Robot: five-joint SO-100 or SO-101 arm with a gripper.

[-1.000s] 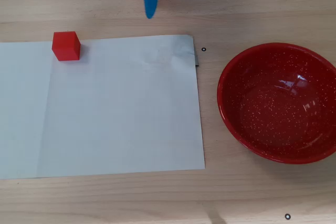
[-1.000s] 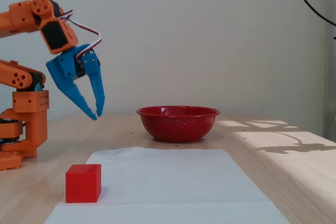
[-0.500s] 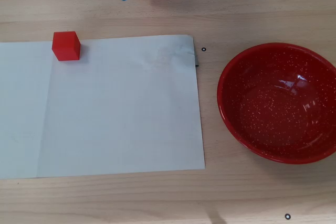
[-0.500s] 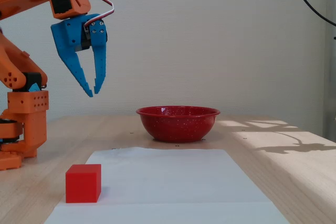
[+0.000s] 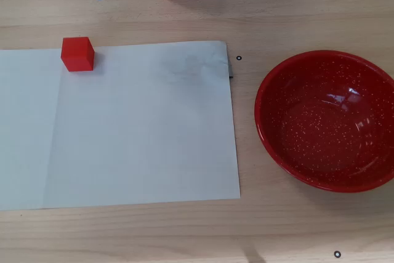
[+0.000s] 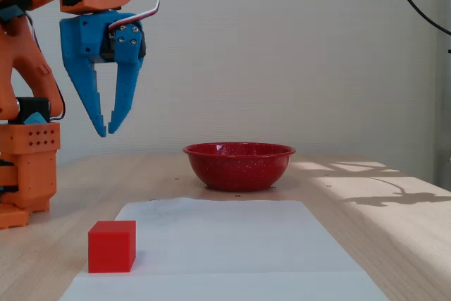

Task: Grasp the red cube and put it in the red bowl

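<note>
Fixed view: the blue hand (image 6: 107, 130) hangs empty, fingers nearly together, high above the table (image 6: 366, 216); the red cube (image 6: 111, 246) sits lower down, well apart from the red bowl (image 6: 239, 165).

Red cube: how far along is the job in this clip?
Nothing looks done yet. The red cube sits on the white paper sheet, apart from the red bowl, which holds nothing. The gripper hangs above the table with its tips nearly together, gripping nothing. Left to do: descend, grasp the cube, carry it and release it in the bowl.
</note>
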